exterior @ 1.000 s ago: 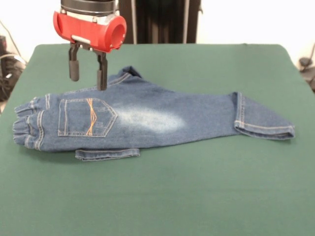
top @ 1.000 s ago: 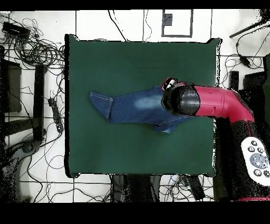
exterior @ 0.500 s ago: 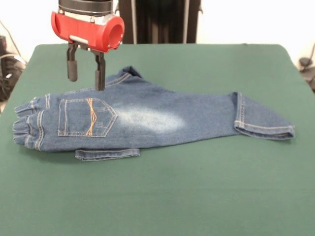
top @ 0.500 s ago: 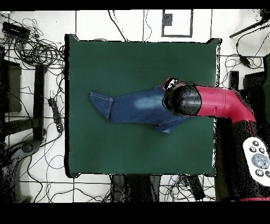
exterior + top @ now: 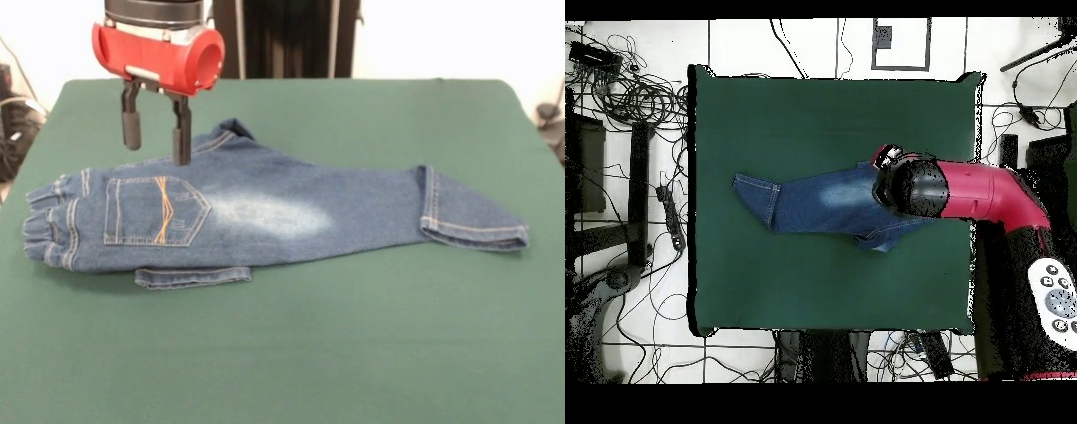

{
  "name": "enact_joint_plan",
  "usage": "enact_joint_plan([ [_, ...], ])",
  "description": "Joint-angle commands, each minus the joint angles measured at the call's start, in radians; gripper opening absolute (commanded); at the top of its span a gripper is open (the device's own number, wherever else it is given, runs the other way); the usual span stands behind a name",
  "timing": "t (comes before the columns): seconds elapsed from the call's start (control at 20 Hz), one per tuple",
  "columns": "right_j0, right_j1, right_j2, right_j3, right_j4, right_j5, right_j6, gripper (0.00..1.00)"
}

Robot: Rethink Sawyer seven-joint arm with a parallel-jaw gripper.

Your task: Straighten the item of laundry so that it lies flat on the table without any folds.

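Jeans lie lengthwise across the green table, a bit left of centre in front view, waistband at the left end w/ gathered elastic, leg cuff at the right end. They're folded over: one leg on top, the other mostly hidden underneath, only a strip of its hem poking out along the near edge below the back pocket, which shows orange wavy stitching. Faded whitish patch approx mid-leg. A bit of fabric also bunches up at the far edge near the seat. Right cuff end is doubled w/ a visible fold line. Gripper hangs over the far-left part of the jeans, above the upper edge near the waistband/pocket area; fingers are spread apart w/ nothing between them, tips well above the denim, not touching it. Red cylinder housing sits right above the fingers. In overhead view the red-black arm reaches in from the right and covers the waistband end of the jeans; cuff points left, and the table is otherwise bare cloth. Cables on the floor round the table.
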State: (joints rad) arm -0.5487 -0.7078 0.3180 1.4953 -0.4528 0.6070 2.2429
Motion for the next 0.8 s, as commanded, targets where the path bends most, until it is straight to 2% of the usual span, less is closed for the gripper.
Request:
enact_joint_plan([
  [0.05, -0.002, 0.083, 0.121, 0.135, -0.028, -0.048, -0.156, 1.00],
  [0.8, -0.020, 0.181, 0.100, 0.156, -0.094, -0.177, -0.114, 1.00],
])
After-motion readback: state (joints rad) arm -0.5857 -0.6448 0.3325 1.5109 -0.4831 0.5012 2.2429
